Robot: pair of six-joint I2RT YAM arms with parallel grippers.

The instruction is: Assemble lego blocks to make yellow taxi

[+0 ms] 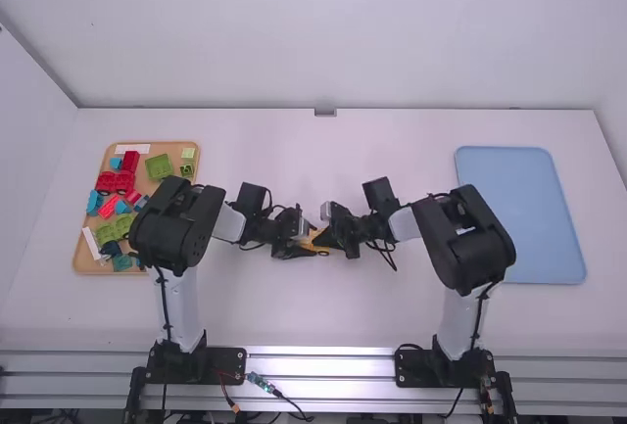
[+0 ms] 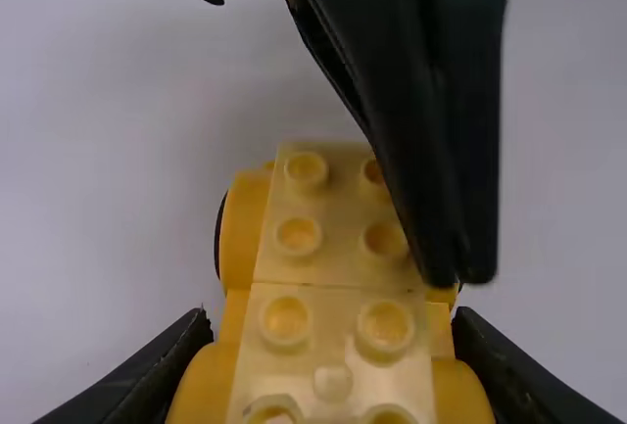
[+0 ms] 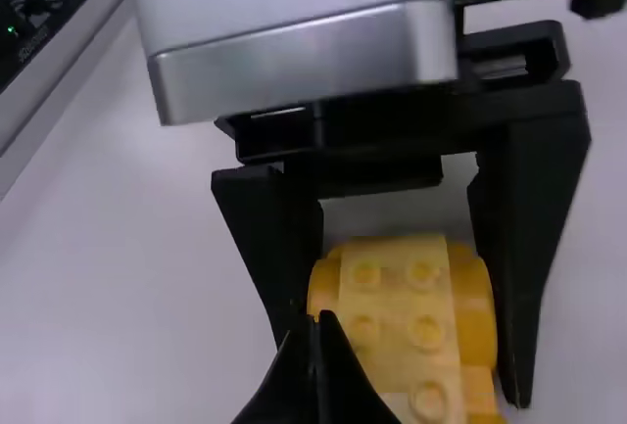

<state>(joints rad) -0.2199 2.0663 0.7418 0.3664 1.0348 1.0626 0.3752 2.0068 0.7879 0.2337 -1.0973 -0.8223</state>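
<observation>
Standing on the metal rail (image 1: pixel 318 363) at the near edge, the black bases of the two arms are found, with loose wiring (image 1: pixel 263 383) seen between them. Beyond the rail, the white surface (image 1: pixel 333 311) is reached over by both arms, and their grippers are brought together near its middle. Between them a yellow block assembly (image 2: pixel 333 365) is held by the left gripper (image 1: pixel 306 240), its fingers closed against both sides. Two pale yellow studded pieces are noted end to end along the top of the assembly, with darker yellow rounded parts at the flanks. The fingers of the right gripper (image 1: pixel 331 238) are found pressed together, nothing being gripped between them, and their tips are placed over the studs; whether contact is made cannot be told. At the left side of the surface, red blocks (image 1: pixel 116 181), green blocks (image 1: pixel 159 167), blue blocks and white pieces are contained in a wooden tray (image 1: pixel 83 265), partly covered by the left arm. At the right side, a pale blue tray (image 1: pixel 519 199) is laid flat. At the far edge, the surface is bounded by a white wall (image 1: pixel 323 32).
</observation>
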